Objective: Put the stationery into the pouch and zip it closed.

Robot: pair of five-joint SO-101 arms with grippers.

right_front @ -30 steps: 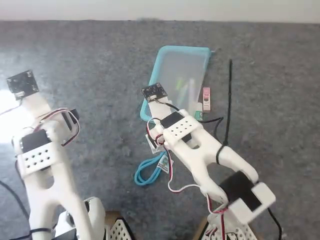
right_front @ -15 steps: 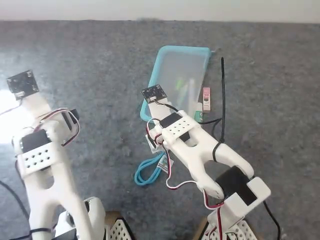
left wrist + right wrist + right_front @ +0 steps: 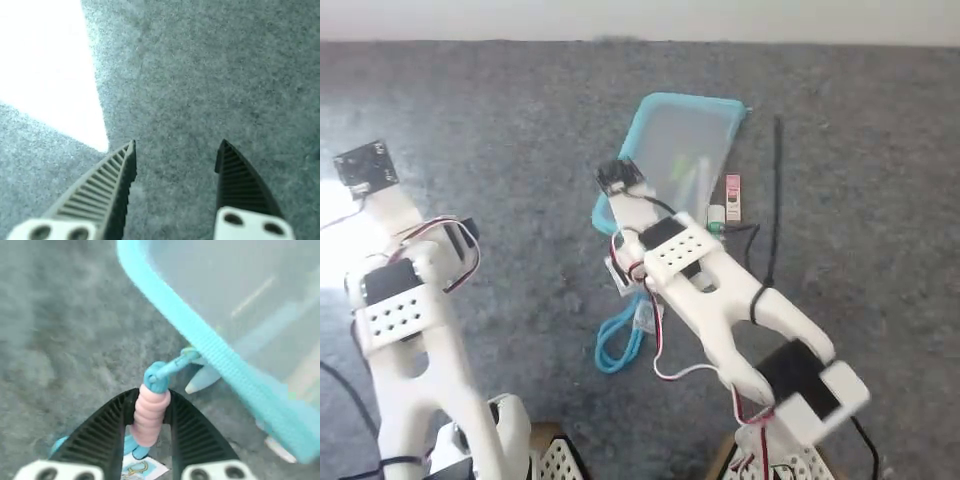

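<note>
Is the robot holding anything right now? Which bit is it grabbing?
The right gripper is shut on the pink zipper pull of the pouch, pinching its ribbed middle. The left gripper is open and holds nothing.

left side: left gripper (image 3: 176, 143) hangs with jaws apart over bare grey mat (image 3: 520, 130), open room all round it
between arms: open strip of mat, narrowed near the bases by blue strap loop (image 3: 620, 345)
pouch (image 3: 685, 160), near corner: taken up by right gripper (image 3: 150, 392), clamped on pink zip pull (image 3: 149, 420); right arm (image 3: 720, 300) lies across it
right of pouch: small pink item (image 3: 732, 197) just beside the edge, then black cable (image 3: 776, 190) running lengthwise
beyond cable: open mat
</note>
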